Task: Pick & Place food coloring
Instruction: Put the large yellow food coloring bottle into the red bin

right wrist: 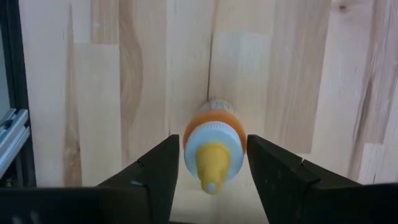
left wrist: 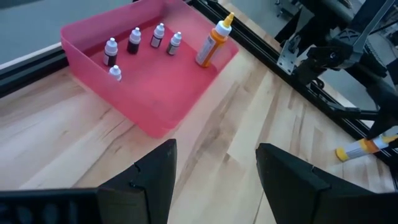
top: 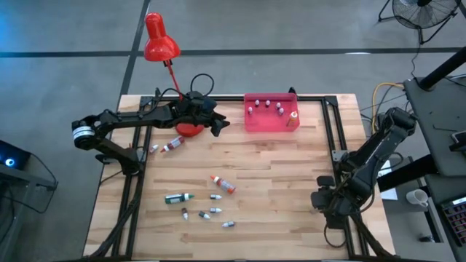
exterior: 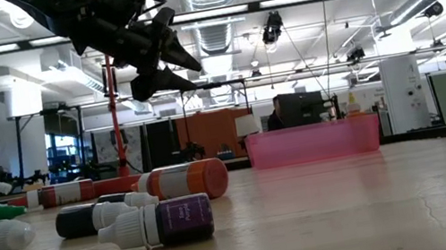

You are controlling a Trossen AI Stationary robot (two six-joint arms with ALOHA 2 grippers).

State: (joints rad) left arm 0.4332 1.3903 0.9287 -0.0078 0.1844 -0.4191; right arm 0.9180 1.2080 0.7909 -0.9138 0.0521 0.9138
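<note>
An orange food coloring bottle [right wrist: 211, 146] with a white collar and yellow cap shows cap-first between the fingers of my right gripper [right wrist: 212, 143], near the table's right rail. The gripper points down and is open, with a thin gap on each side of the bottle. In the left wrist view this bottle [left wrist: 364, 148] stands upright. My left gripper [top: 220, 125] hangs open in the air just left of the pink tray [top: 269, 122]. Several small bottles and an orange one [left wrist: 214, 43] stand upright in the tray. More bottles [top: 223, 184] lie loose on the wood.
A red desk lamp [top: 160, 44] stands at the far left, its base under my left arm. Two bottles [top: 172, 145] lie near that base. Several bottles, one dark green [top: 177, 197], are scattered near the front. Black rails [top: 336, 145] run along the table's sides.
</note>
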